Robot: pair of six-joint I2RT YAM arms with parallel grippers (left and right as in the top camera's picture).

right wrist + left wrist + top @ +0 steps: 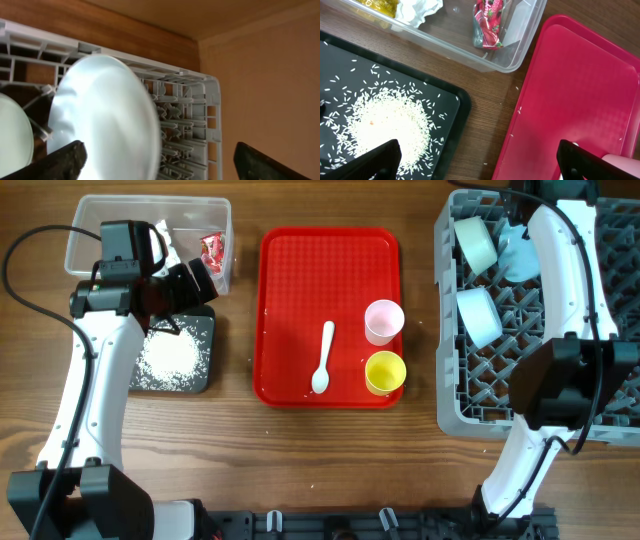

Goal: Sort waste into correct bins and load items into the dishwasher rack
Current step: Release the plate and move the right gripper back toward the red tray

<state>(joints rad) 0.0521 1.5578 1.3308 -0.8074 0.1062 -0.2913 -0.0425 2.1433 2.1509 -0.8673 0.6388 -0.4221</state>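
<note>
1. Overhead view: the red tray lay at the middle of the table.
   - On the red tray lay the white spoon, with the pink cup and the yellow cup upright near its right edge.
   - Left of the red tray stood the clear tub, holding a red wrapper.
   - The black tray sat just in front of the tub, with a heap of rice on it.
   - The left gripper hung over the spot where those two bins met.
   - Right of the red tray stood the grey rack, holding two light-blue bowls and the plate.
   - The right arm reached over the rack.

2. Left wrist view: the left gripper's fingers were spread wide with nothing between them.
   - One finger hung over the rice and the other over the red tray's middle.
   - Beyond the red tray's corner, the tub also held a crumpled white tissue and a yellow wrapper beside the red one.

3. Right wrist view: the right gripper had its fingers spread wide, pinching nothing.
   - The plate stood on edge among the rack's pegs, nearer the one finger and clear of the other.
   - The red tray was out of sight here.
</note>
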